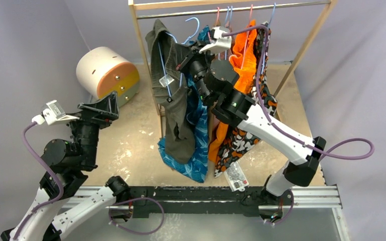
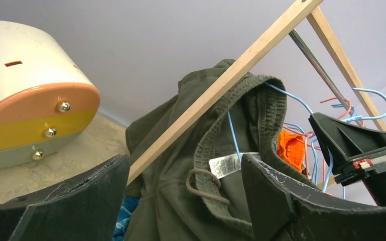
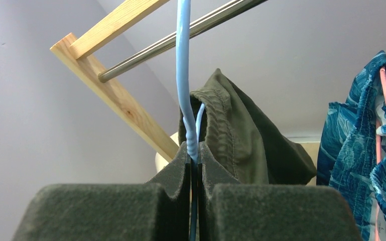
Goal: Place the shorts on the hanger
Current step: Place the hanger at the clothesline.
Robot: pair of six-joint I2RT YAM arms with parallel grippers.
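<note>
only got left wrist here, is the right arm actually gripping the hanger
Observer: Yes. The right wrist view shows the right jaws shut on the hanger, at its neck.
Operator: shorts on it?
Observer: The top view shows the shorts draped over it, hanging in front of blue patterned shorts.
Operator: where's my arm vs the rack
Observer: The left arm sits left of the rack, apart from it, near a round drum.

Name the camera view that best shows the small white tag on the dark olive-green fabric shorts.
Left wrist view: the small white tag is close and large on the dark olive-green fabric shorts, beside the drawstring loop. Top external shows it only as a tiny pale patch; right wrist shows the shorts but no tag.
</note>
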